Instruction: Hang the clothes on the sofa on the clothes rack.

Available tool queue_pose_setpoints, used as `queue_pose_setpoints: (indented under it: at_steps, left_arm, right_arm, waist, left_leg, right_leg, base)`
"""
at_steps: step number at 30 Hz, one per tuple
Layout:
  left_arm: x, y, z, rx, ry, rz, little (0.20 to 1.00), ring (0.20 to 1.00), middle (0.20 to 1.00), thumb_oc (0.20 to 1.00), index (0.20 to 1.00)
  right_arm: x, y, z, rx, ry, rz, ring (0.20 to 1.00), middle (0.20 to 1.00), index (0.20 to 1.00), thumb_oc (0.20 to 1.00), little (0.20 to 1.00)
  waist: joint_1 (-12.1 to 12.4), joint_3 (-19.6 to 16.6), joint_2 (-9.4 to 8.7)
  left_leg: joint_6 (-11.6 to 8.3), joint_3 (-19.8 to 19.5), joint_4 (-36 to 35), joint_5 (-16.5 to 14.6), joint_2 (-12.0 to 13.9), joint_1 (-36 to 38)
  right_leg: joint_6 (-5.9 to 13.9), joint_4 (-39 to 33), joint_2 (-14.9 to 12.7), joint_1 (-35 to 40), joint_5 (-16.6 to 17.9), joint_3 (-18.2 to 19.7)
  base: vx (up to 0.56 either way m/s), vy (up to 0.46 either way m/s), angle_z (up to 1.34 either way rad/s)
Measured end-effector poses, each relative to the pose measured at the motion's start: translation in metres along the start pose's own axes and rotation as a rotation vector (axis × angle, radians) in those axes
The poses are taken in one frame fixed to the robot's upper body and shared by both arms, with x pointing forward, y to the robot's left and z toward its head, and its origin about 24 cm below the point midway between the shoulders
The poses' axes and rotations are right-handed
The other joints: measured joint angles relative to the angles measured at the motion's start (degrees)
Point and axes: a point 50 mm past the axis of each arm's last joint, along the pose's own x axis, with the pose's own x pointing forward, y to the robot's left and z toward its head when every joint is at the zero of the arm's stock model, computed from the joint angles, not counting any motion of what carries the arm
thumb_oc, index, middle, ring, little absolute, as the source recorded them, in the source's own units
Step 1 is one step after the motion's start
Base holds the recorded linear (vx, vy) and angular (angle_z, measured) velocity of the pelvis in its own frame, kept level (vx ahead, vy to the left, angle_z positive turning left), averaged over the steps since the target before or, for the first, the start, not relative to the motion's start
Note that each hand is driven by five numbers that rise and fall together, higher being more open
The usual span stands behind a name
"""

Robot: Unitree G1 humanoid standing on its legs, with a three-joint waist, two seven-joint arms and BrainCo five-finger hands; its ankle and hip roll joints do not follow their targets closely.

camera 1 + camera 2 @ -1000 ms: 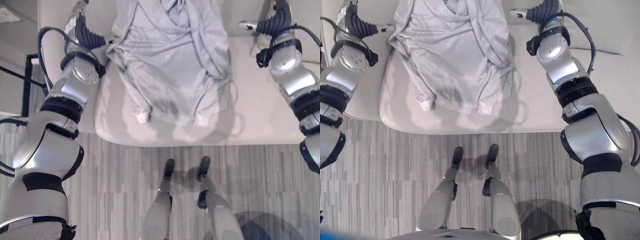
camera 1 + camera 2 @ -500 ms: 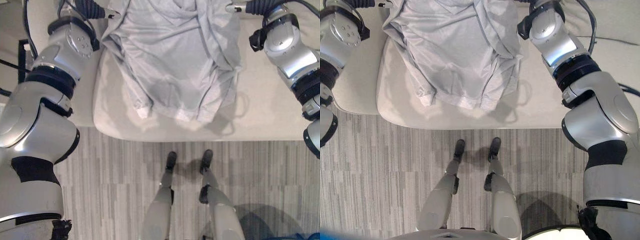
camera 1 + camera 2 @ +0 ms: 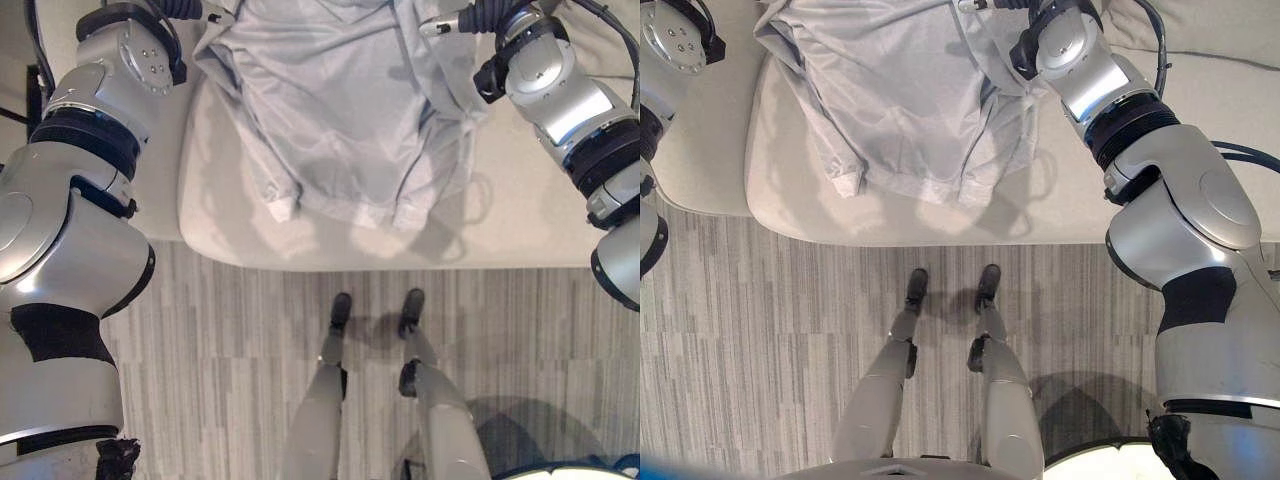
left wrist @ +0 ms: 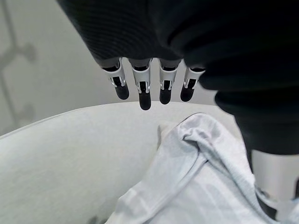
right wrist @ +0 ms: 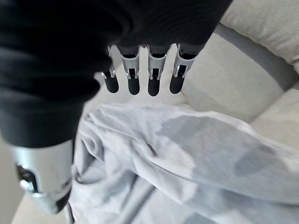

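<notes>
Grey garment [image 3: 345, 110] lies spread on the sofa [image 3: 520, 215] seat, hem toward the front edge, upper part toward the backrest. Left hand [image 4: 149, 84] and right hand [image 5: 140, 74] hover over its two upper corners, fingers straight, holding nothing. Likely positioned to pinch both shoulders so it lifts flat for hanging.

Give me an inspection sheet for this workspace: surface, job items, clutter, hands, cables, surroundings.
Surface: light sofa seat cushion, pale and bare beside the garment.
Job's things: grey long-sleeved top spread on the cushion, cuffs toward the front edge; clothes rack nothing seen.
Clutter: nothing seen.
Hands: left hand open, fingers straight above the top's edge; right hand open, fingers straight over the top, not gripping.
Cables: nothing seen loose on the sofa.
Surroundings: striped grey carpet in front of the sofa.
</notes>
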Motion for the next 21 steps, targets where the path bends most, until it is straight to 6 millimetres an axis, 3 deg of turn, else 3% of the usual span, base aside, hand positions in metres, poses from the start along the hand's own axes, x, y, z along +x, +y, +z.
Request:
queue_pose_setpoints:
  at_steps: [12, 21]
  left_arm:
    - [0.000, -0.007, 0.005, 0.000, 0.004, -0.040, 1.000, 1.000, 1.000, 1.000, 1.000]
    - [0.002, -0.005, 0.012, 0.019, -0.019, -0.053, 1.000, 1.000, 1.000, 1.000, 1.000]
  right_arm:
    - [0.002, 0.010, -0.007, -0.040, 0.077, 0.045, 1.000, 1.000, 1.000, 1.000, 1.000]
    - [0.004, 0.024, 0.008, -0.035, 0.041, 0.078, 1.000, 1.000, 1.000, 1.000, 1.000]
  waist:
    - [-1.2, -0.2, -0.77]
    - [-1.3, -0.2, -1.76]
  left_leg:
    - [0.03, 0.2, 0.3, 0.0, -0.1, -1.0]
    - [0.06, 0.6, 0.8, 0.0, 0.1, -3.1]
  right_leg:
    - [-0.22, 0.2, 0.2, -1.0, 0.2, 0.2]
    - [-0.35, 1.0, 0.2, -3.5, 0.3, 0.7]
  base:
    - [0.03, 0.021, -0.01]
    - [0.01, 0.004, -0.02]
